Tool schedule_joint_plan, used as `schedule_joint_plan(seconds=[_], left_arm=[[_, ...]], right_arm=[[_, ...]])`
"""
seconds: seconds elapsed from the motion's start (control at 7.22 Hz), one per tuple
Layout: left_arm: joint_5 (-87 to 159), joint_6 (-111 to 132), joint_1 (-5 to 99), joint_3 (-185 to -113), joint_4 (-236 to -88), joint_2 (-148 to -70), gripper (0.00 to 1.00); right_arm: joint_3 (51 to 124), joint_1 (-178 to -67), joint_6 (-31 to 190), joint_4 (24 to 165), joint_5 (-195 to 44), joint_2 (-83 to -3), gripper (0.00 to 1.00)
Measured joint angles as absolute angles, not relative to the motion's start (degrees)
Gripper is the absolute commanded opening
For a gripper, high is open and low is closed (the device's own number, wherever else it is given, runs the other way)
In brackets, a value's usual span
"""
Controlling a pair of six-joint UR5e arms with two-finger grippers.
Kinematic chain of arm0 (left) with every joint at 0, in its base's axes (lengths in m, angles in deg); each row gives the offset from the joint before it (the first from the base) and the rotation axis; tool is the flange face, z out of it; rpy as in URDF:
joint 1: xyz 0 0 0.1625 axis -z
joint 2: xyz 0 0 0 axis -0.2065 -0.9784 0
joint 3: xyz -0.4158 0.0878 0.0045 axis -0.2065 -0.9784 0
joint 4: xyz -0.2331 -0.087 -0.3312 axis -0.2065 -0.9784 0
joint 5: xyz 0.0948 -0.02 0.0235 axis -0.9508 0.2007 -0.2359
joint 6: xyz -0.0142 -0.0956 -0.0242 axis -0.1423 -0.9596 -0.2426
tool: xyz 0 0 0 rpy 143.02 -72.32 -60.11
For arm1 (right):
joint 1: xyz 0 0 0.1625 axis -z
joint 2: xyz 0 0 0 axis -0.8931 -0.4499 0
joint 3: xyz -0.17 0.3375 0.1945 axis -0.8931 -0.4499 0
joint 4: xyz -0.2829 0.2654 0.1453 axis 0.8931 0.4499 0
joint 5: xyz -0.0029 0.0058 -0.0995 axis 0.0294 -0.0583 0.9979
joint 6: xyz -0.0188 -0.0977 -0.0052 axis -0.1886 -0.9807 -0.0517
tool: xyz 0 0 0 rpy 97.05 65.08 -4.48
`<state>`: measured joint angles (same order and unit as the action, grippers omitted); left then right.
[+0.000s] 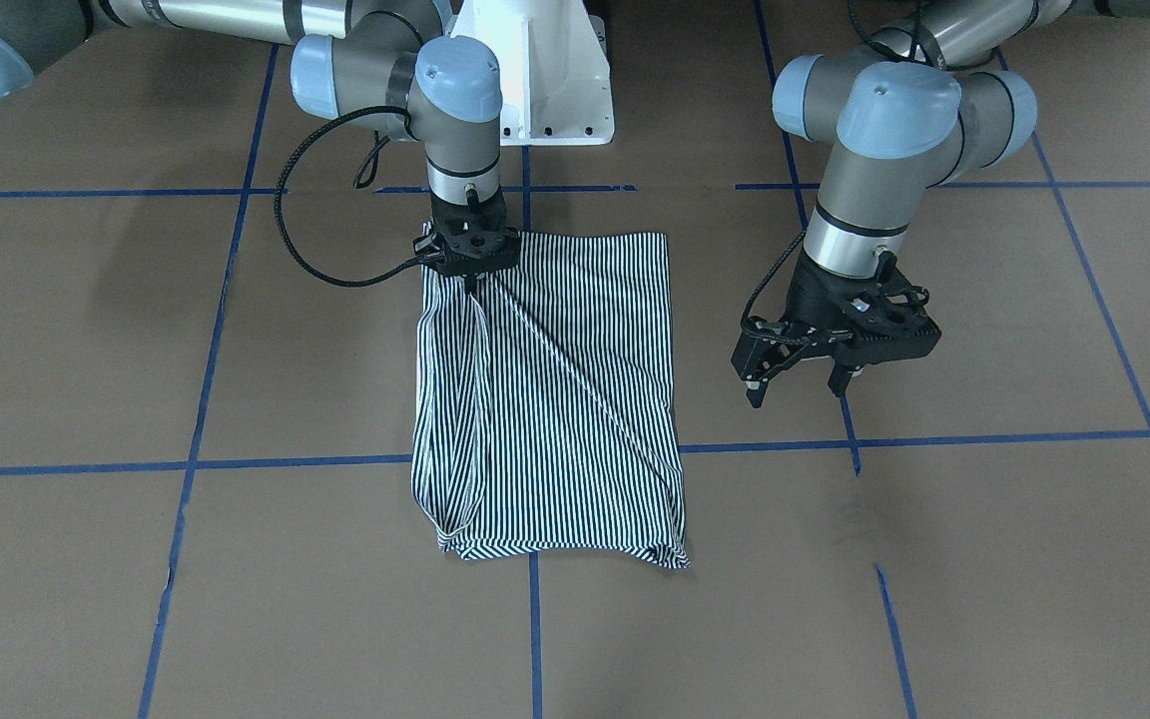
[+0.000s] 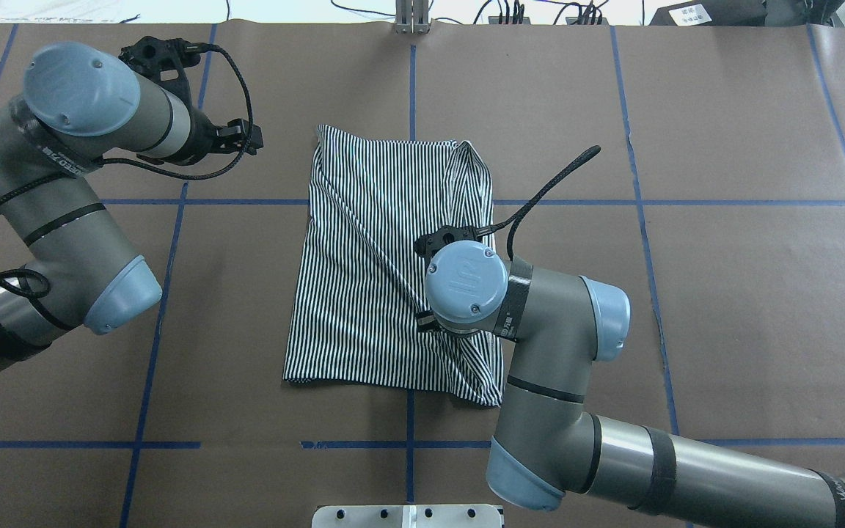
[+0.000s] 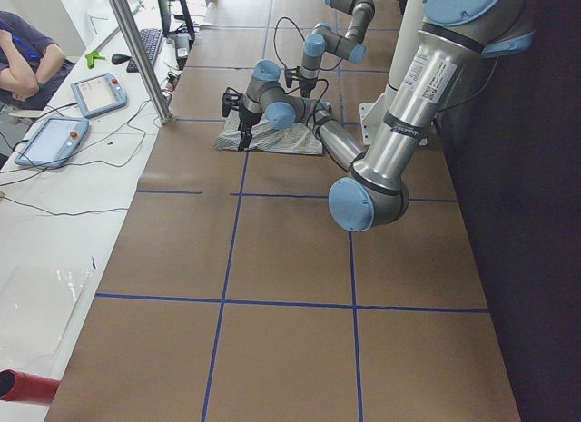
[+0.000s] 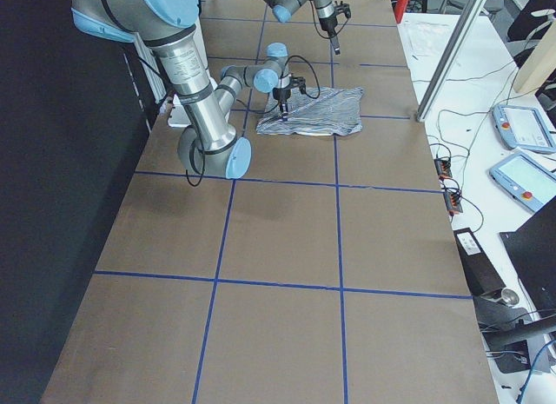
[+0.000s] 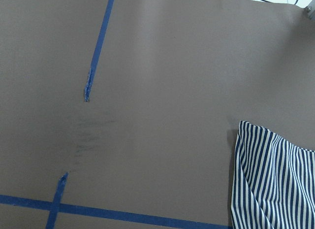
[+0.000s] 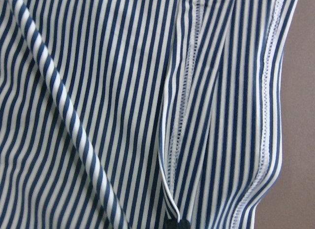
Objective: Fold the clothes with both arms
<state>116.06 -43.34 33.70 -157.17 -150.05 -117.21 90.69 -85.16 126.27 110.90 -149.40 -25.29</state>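
Observation:
The striped shirt (image 1: 575, 399) lies folded into a rough rectangle in the middle of the brown table, also seen from overhead (image 2: 371, 257). My right gripper (image 1: 473, 288) stands straight down on the shirt's edge nearest the robot. It is shut on a pinch of fabric, and creases run from it across the cloth. The right wrist view shows the stripes and a hem (image 6: 182, 115) close up. My left gripper (image 1: 797, 384) hangs open above bare table, well apart from the shirt's side, with nothing between its fingers. A shirt corner (image 5: 275, 179) shows in the left wrist view.
Blue tape lines (image 1: 535, 639) grid the brown paper table. The white pedestal base (image 1: 535, 80) stands at the robot's edge. A person (image 3: 27, 59) and teach pendants (image 3: 95, 93) are on a side bench beyond a metal post (image 3: 136, 50).

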Motion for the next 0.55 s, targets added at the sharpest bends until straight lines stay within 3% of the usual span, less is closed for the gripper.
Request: schedule_joint_plan(seconds=[0.28,0.42,0.55], left_arm=[[116.1,-43.4,33.7,-157.2,-150.5,-117.3,1.0],[116.1,-43.4,33.7,-157.2,-150.9,-117.3,1.0],[116.1,-43.4,33.7,-157.1,-151.1,-117.3,1.0]], right_arm=[[95.2,-85.5,126.5,110.9,-149.4,-30.3,0.0],[97.2,-85.6,126.8,110.9,-149.4,-32.8,0.66],[98.2,-85.8,127.0,110.9,-149.3,-34.2,1.0]])
